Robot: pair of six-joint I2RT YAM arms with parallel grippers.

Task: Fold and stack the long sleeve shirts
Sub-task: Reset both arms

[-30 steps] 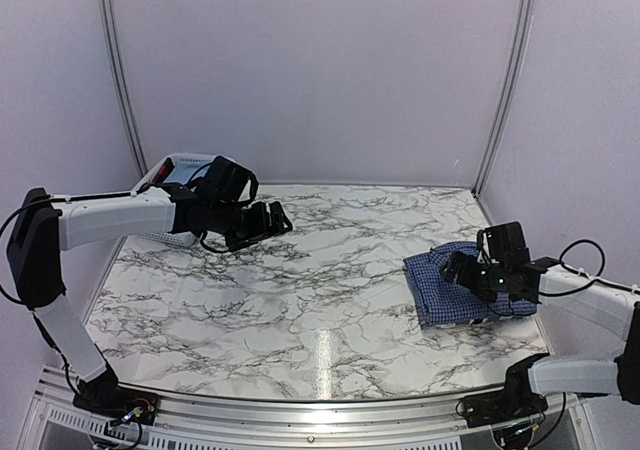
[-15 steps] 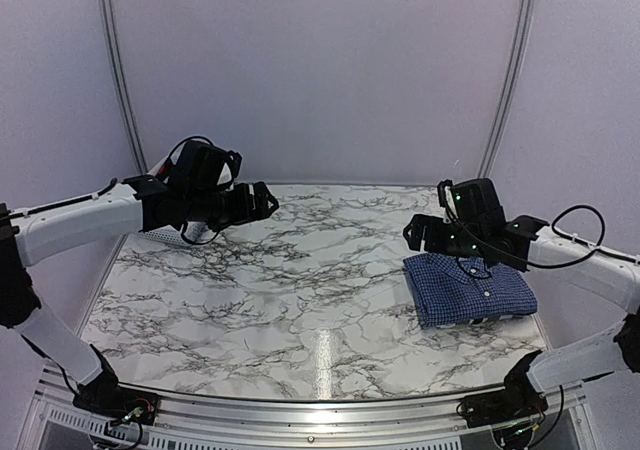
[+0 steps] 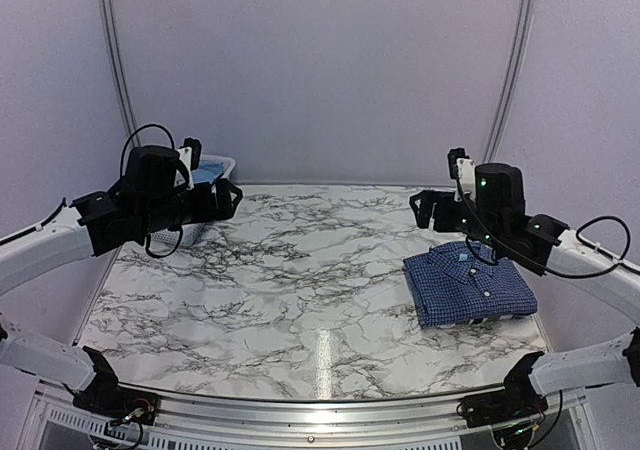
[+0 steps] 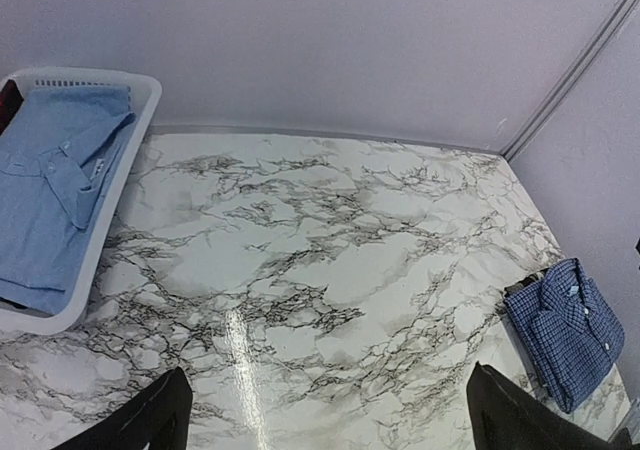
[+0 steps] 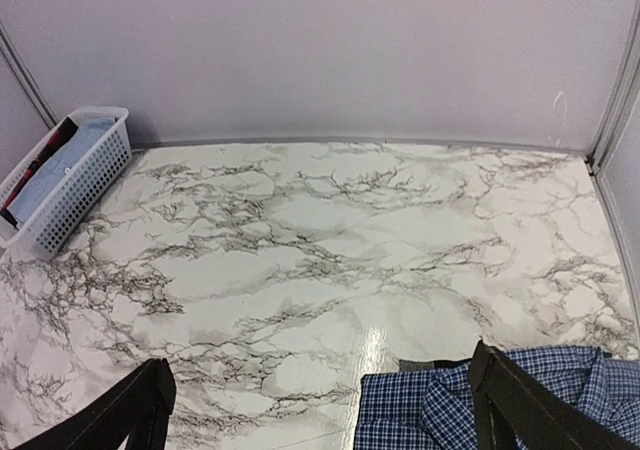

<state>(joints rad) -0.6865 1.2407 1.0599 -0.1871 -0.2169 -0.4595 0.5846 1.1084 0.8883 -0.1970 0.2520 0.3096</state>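
Fetching the next shirt looks like the step in hand: the light blue collared shirt [image 4: 50, 180] lies in the white slatted basket [image 5: 80, 192] at 10 o'clock on the worktop [image 3: 300, 300]. To do it well, the left end effector [image 3: 230, 198] should drop over the basket's open top, pinch the cloth near the collar, and lift clear of the rim before carrying it to the middle. That end effector hovers just beside the basket, fingers spread wide, holding nothing. The right end effector [image 3: 425, 210] hangs above the folded dark blue checked shirt [image 3: 470, 285] at 3 o'clock, likewise spread and touching nothing.
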